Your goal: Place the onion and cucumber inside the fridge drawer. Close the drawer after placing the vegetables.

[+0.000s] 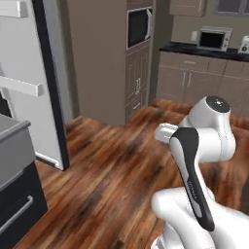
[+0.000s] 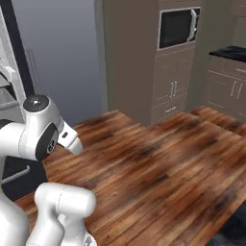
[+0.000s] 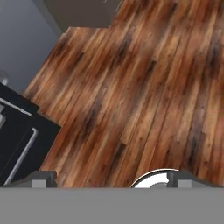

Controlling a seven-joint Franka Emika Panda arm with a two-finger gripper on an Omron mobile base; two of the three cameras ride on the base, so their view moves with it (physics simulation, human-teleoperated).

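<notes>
The fridge drawer (image 1: 13,154), a light grey box with a plain front, juts out at the left edge of the left base view, and its inside is hidden from here. Below it sits a dark lower drawer (image 1: 17,211) with a grey bar handle, also seen as the dark drawer (image 3: 17,140) in the hand view. My gripper (image 3: 114,179) points down at the wooden floor (image 3: 140,87) to the right of that dark drawer. Its fingertips (image 3: 43,177) stand wide apart with nothing between them, so it is open. The onion and the cucumber are out of view.
The fridge door (image 1: 34,82) stands open at the left, carrying white door shelves. A tall cabinet with a built-in microwave (image 1: 139,26) rises behind the floor. A dark counter with a toaster oven (image 1: 214,39) lies at the far right. Fridge shelves (image 2: 6,93) show at the left edge.
</notes>
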